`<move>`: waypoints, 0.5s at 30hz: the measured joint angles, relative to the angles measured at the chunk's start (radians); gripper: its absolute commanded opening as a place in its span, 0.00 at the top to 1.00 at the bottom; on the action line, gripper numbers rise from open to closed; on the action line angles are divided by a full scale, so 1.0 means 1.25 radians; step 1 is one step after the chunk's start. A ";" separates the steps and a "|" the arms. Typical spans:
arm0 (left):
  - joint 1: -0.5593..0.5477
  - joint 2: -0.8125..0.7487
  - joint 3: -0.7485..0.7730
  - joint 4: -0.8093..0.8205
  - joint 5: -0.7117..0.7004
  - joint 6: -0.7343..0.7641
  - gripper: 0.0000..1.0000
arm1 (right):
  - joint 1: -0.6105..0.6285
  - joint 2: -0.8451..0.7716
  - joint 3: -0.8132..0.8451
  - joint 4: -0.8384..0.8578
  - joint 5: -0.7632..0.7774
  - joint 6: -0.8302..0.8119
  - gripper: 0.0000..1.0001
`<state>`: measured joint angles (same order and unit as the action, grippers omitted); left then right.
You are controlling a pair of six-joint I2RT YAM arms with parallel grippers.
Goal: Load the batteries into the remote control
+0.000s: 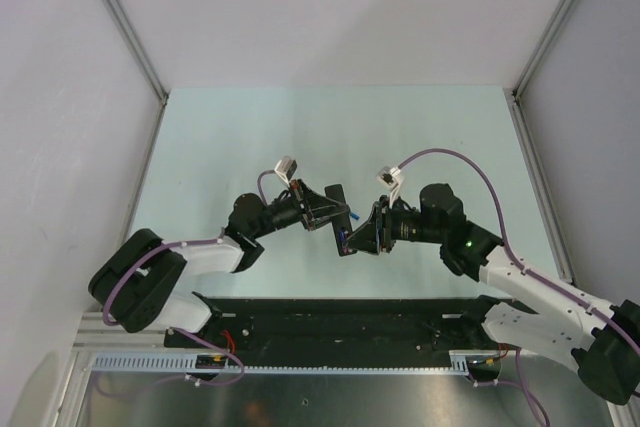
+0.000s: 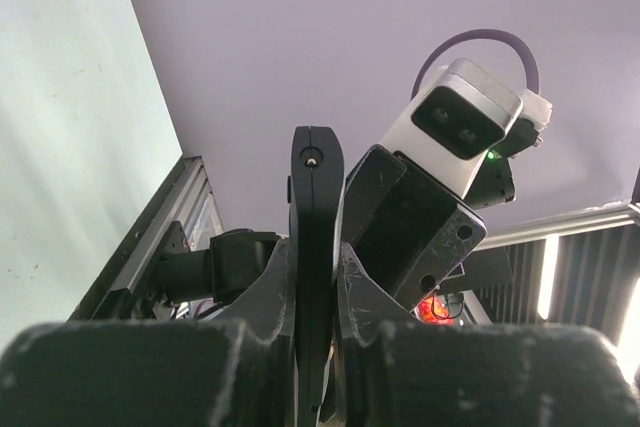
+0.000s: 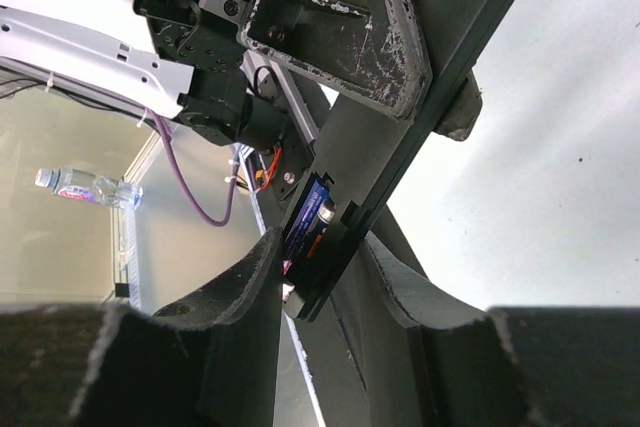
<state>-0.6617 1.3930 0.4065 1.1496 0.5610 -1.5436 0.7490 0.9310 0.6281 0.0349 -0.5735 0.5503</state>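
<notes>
The remote control [image 1: 342, 222] is held in the air between both arms over the middle of the table. My left gripper [image 2: 315, 277] is shut on the remote [image 2: 316, 187], which shows edge-on and sticks up past the fingertips. In the right wrist view the remote [image 3: 400, 127] runs down from the upper right. Its open end lies between my right gripper's [image 3: 320, 257] fingers, which press on it from both sides. A blue battery [image 3: 305, 222] with a silver tip sits in the open compartment, against the left finger. I cannot make out the red-orange battery.
The pale green table [image 1: 250, 137] is bounded by grey walls and metal corner posts [image 1: 125, 22]. A black base rail [image 1: 340, 322] runs along the near edge. The right arm's wrist camera [image 2: 460, 122] is close behind the remote. A water bottle [image 3: 85, 187] lies off the table.
</notes>
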 measured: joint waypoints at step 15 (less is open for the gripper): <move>0.000 0.000 0.000 -0.006 0.002 0.021 1.00 | -0.020 0.028 0.000 0.008 -0.042 0.058 1.00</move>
<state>-0.6617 1.3930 0.4065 1.1416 0.5632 -1.5177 0.7238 0.9661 0.6281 0.0452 -0.6258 0.6228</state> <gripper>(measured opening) 0.135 0.326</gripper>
